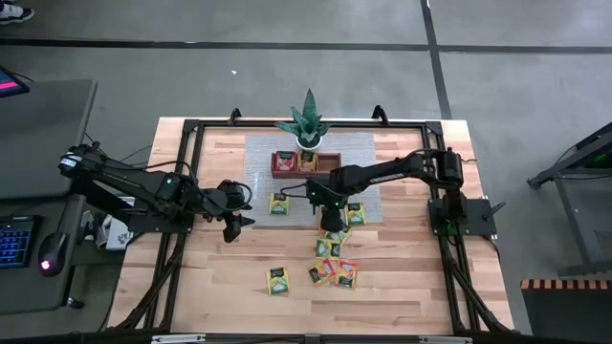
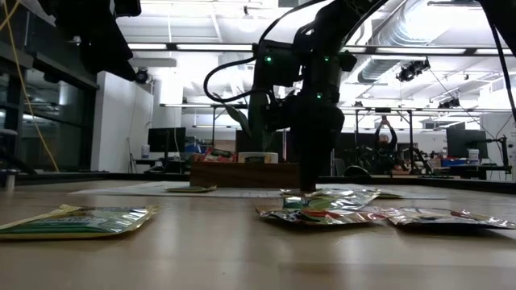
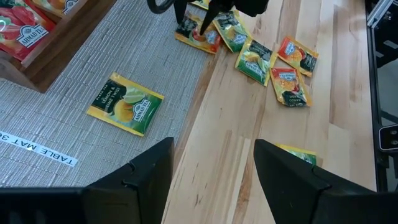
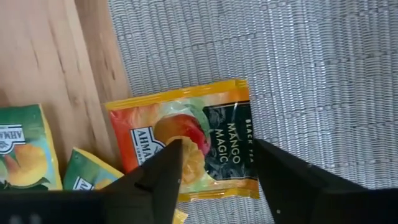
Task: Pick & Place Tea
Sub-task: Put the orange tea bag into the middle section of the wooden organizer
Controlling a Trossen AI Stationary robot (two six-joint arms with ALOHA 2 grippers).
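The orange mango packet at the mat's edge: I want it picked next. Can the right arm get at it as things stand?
Probably yes. The right end effector hangs open right over the orange mango packet, one finger over its middle, the other at its edge, nothing lying on top. The green packet beside it lies close.

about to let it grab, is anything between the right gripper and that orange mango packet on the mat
Nothing visible. The right gripper hangs directly over the orange mango packet, fingers open above it. The packet lies flat on the grey mat, its edge beside green packets.
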